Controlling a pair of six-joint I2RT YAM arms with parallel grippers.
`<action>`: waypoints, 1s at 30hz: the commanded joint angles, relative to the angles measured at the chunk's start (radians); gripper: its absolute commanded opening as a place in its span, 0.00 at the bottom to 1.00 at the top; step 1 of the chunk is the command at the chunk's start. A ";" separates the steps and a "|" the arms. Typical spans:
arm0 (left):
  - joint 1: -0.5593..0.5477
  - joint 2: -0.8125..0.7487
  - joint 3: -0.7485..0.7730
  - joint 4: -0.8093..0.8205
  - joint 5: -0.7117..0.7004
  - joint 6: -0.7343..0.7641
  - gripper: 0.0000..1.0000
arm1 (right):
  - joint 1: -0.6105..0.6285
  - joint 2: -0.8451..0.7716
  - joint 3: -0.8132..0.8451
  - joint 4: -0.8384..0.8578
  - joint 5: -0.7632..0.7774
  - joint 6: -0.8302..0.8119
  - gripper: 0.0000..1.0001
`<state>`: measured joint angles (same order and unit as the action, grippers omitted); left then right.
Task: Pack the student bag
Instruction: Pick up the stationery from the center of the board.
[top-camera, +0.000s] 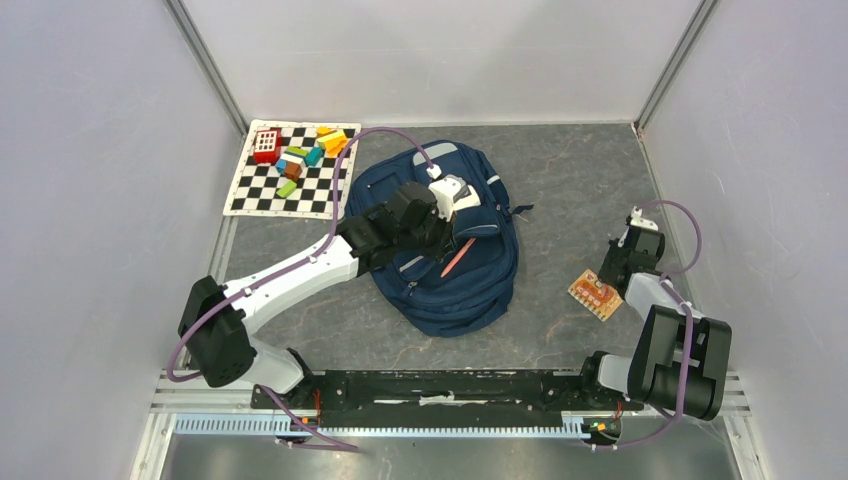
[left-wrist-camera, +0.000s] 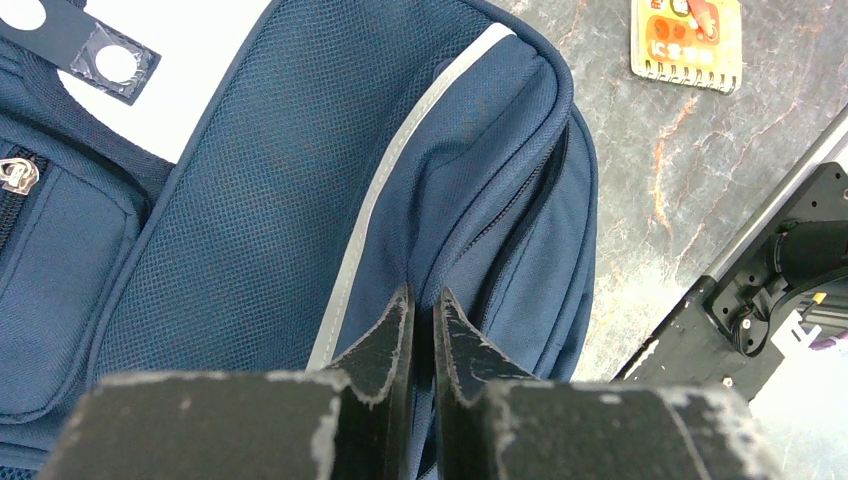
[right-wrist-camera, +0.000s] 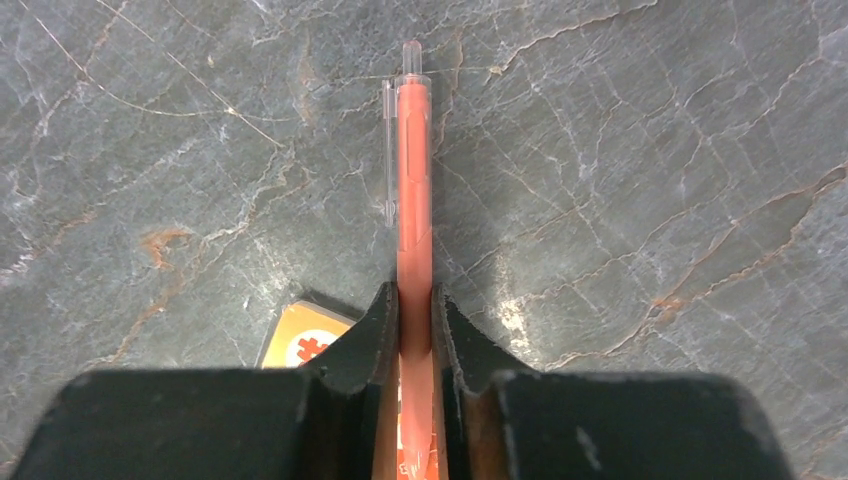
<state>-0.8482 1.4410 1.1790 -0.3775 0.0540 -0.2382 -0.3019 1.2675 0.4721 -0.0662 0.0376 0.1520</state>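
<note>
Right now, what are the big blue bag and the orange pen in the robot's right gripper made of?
The student bag looks like matte navy woven fabric: you can see a mesh weave and stitched seams. Its grey stripe seems shinier, maybe reflective tape. The pen in the right gripper looks like smooth orange plastic, with a see-through clip.

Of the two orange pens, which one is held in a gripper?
The pen clamped in the right gripper over the table; the other pen lies free on the student bag.
</note>
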 joint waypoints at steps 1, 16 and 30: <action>0.015 -0.011 0.047 0.061 -0.024 -0.028 0.02 | -0.001 -0.011 0.033 0.036 -0.006 -0.008 0.10; 0.055 -0.022 0.031 0.080 -0.026 -0.040 0.02 | 0.105 -0.281 0.046 -0.057 -0.328 0.096 0.00; 0.123 0.003 -0.005 0.130 -0.014 -0.081 0.02 | 0.431 -0.457 0.119 -0.330 -0.690 0.229 0.00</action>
<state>-0.7547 1.4467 1.1763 -0.3588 0.0776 -0.2817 0.0711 0.8547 0.5415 -0.3386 -0.4976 0.3115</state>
